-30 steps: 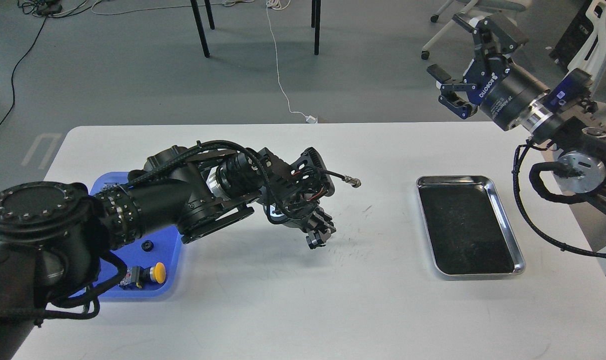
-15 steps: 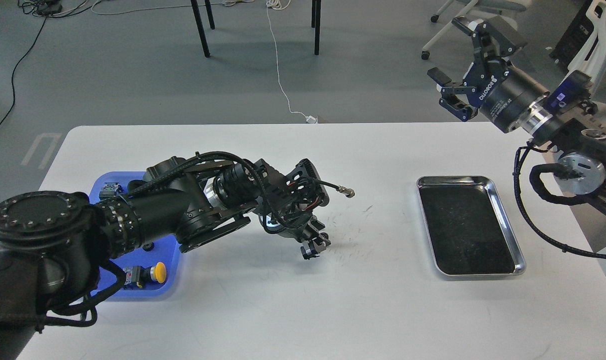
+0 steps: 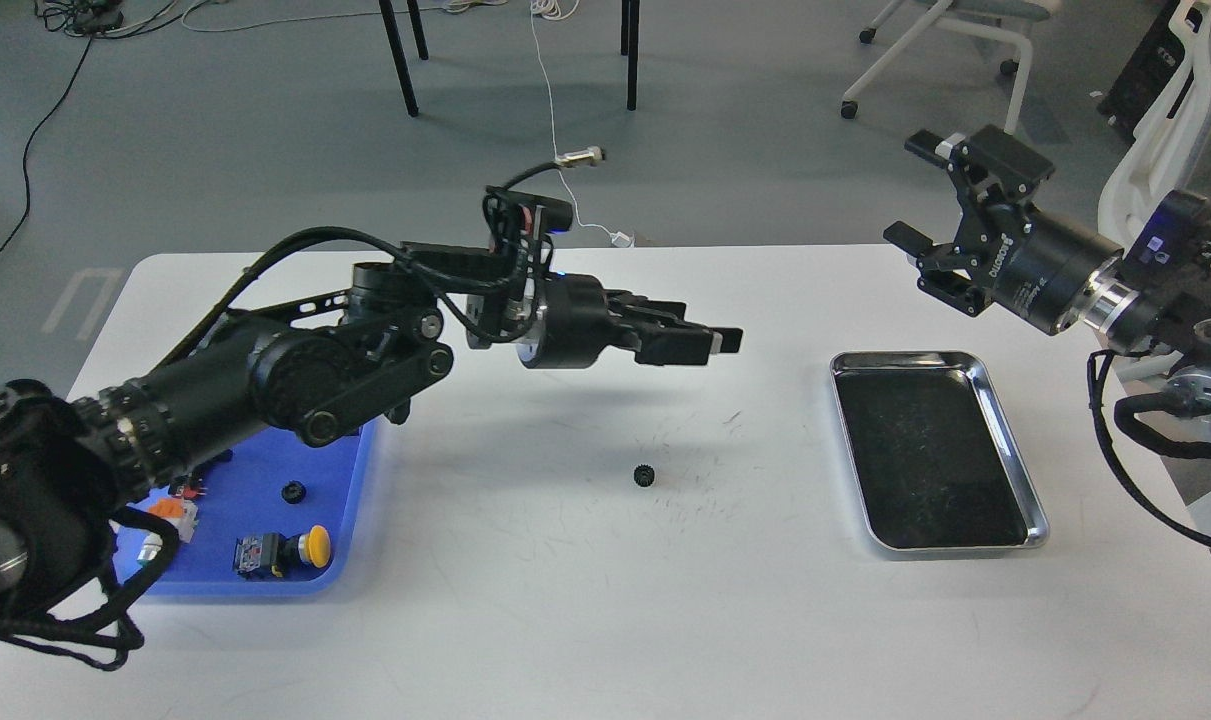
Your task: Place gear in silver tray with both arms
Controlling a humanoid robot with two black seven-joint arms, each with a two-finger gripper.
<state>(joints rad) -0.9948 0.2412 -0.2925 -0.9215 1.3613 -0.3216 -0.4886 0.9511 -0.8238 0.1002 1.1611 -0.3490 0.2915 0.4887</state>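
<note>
A small black gear [image 3: 644,475] lies on the white table [image 3: 1005,375], in the middle, left of the silver tray. The tray's dark scuffed floor holds nothing. My left gripper [image 3: 710,340] hovers well above the table, pointing right, up and to the right of the gear, with its fingers apart and empty. My right gripper [image 3: 917,195] is open and empty, held high beyond the table's far right edge, above and behind the tray.
A blue plastic tray [image 3: 350,500] at the left holds another small black gear [image 3: 291,491], a yellow-capped button [image 3: 315,545] and other small parts. Chair and table legs stand on the floor behind the table.
My left gripper let go of the gear onto the table, then rose and swung level, pointing right. My right gripper moved a little lower and to the right.
</note>
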